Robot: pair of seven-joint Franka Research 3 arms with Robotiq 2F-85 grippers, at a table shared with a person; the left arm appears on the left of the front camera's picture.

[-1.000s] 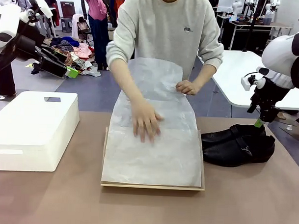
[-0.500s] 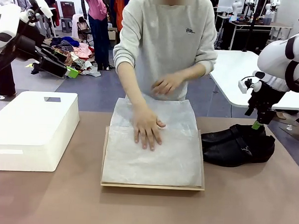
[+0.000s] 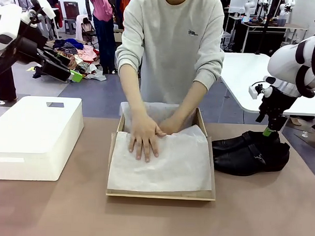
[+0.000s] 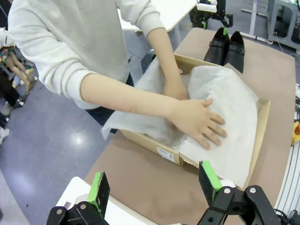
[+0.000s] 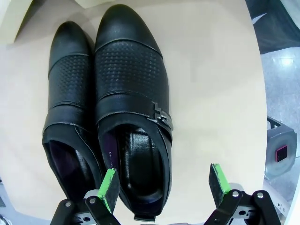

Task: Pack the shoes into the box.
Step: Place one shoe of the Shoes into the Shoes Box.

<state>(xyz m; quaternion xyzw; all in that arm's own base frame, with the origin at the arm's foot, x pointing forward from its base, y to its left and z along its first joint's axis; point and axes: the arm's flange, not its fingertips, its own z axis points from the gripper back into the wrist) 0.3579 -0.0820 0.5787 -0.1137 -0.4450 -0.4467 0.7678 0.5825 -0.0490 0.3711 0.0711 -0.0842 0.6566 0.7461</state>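
A robotics lab or test hall, not a home or shop. A white robot left arm (image 3: 10,30) and right arm (image 3: 299,55) flank a brown table (image 3: 51,207). Beyond lie a blue-grey hard floor (image 3: 91,97), a heap of loose clothes (image 3: 79,55) at far left, a white table (image 3: 247,74) and an equipment-laden bench (image 3: 269,26) at far right.

Black shoes (image 5: 126,117) with dotted toe panels, brown box (image 3: 160,194), white tissue paper (image 3: 166,167), grey sweatshirt (image 3: 173,46)
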